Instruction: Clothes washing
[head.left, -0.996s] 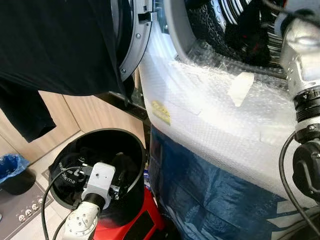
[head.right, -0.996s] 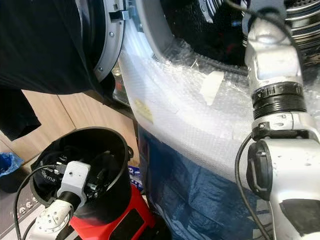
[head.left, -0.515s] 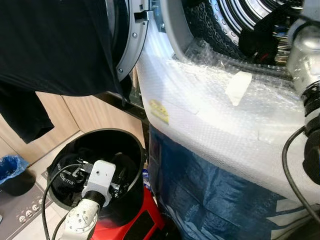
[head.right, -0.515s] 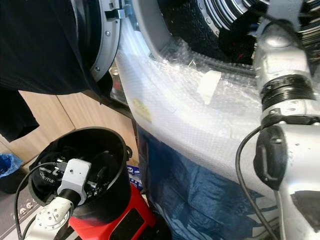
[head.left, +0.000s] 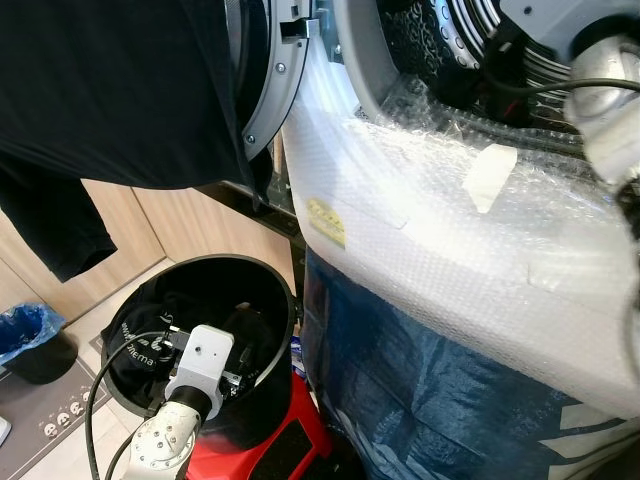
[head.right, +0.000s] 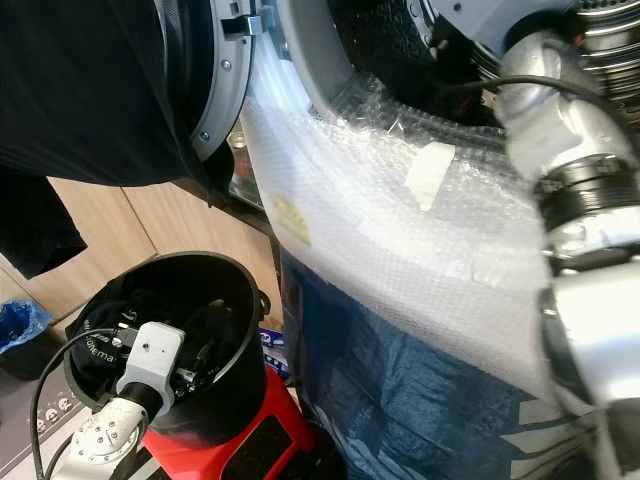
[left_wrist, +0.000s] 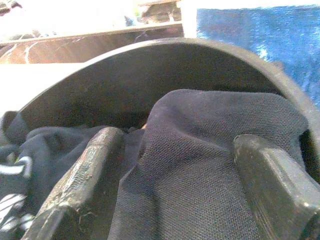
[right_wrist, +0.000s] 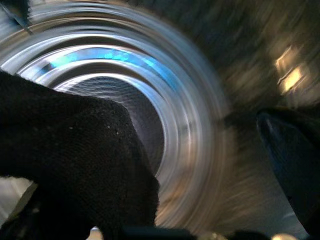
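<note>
A black bucket (head.left: 283, 305) on the floor holds dark clothes (head.left: 150, 320). My left gripper (left_wrist: 172, 145) is down inside it, open, its fingers (left_wrist: 75, 175) straddling a fold of dark mesh cloth (left_wrist: 200, 150). My right arm (head.right: 560, 130) reaches into the washing machine drum (head.left: 470, 40). In the right wrist view my right gripper (right_wrist: 165, 165) stands open facing the steel drum, with a black cloth (right_wrist: 65, 150) draped over one side and the other finger (right_wrist: 295, 165) bare. A black garment (head.left: 110, 90) hangs over the open machine door (head.left: 268, 90).
Bubble wrap (head.left: 430, 230) and a blue sheet (head.left: 420, 380) cover the machine front. The bucket stands on a red stool (head.left: 290, 450). A blue-lined bin (head.left: 30, 340) and a grey floor mat lie at the left by wooden cabinets (head.left: 200, 225).
My right arm has moved up slightly and turned in the drum. The left arm stays in the bucket. The camera has shifted slightly.
</note>
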